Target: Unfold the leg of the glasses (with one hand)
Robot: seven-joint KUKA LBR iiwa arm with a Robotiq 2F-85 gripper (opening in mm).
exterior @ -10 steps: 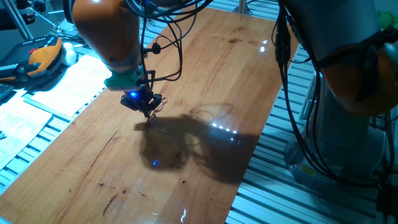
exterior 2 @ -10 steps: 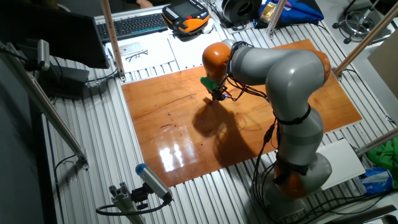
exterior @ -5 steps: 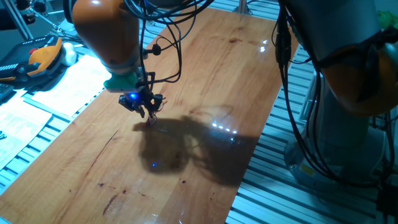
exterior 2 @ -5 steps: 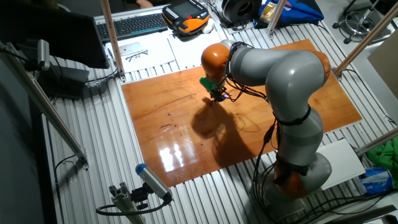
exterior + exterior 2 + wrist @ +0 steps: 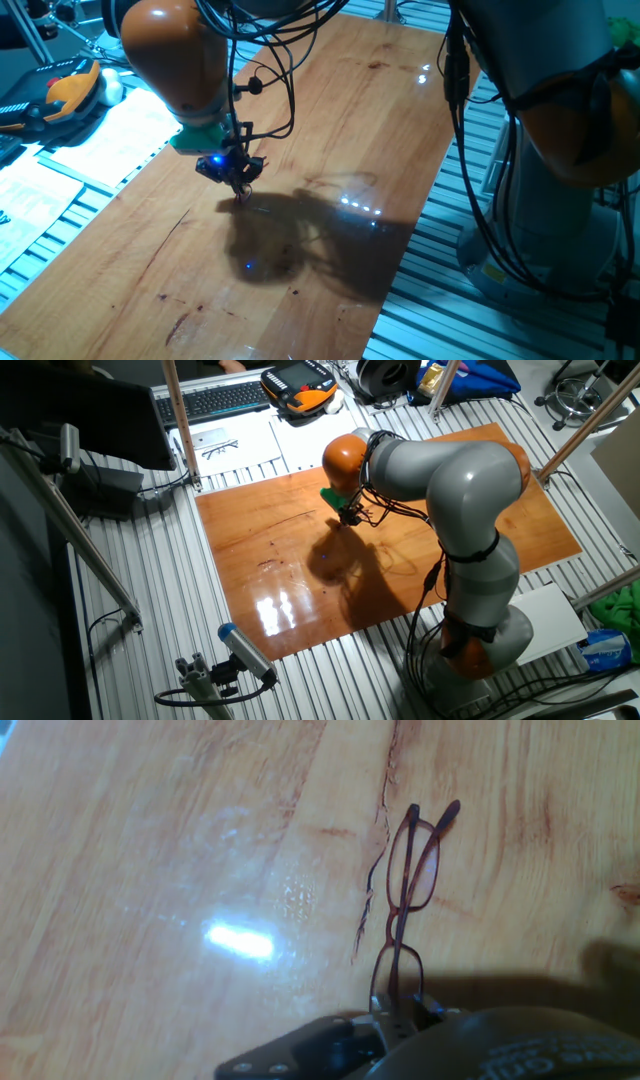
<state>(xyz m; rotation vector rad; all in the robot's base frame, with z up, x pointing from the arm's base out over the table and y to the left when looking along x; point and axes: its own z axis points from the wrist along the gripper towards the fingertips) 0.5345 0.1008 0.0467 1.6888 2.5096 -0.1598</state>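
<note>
In the hand view, the glasses (image 5: 405, 895) are thin reddish-brown wire frames with small oval lenses. They stretch away from the fingertips over the wooden table (image 5: 150, 840), with a leg lying along the frame. My gripper (image 5: 403, 1010) is closing on their near end. In one fixed view the black hand (image 5: 235, 174) with its blue light hangs just above the table, and the glasses (image 5: 241, 191) show as a tiny reddish sliver below it. In the other fixed view the gripper (image 5: 349, 516) is at the board's far middle; the glasses are too small to make out there.
The wooden board (image 5: 330, 130) lies on a slatted metal table (image 5: 150, 590). Paper sheets (image 5: 110, 140) and an orange-black device (image 5: 60, 95) lie beyond its left edge. The arm's grey base (image 5: 480, 630) stands at the board's right side. A keyboard (image 5: 215, 400) sits at the back.
The wrist has shifted slightly to the right and turned a little. The fingers, shut before, are now slightly apart.
</note>
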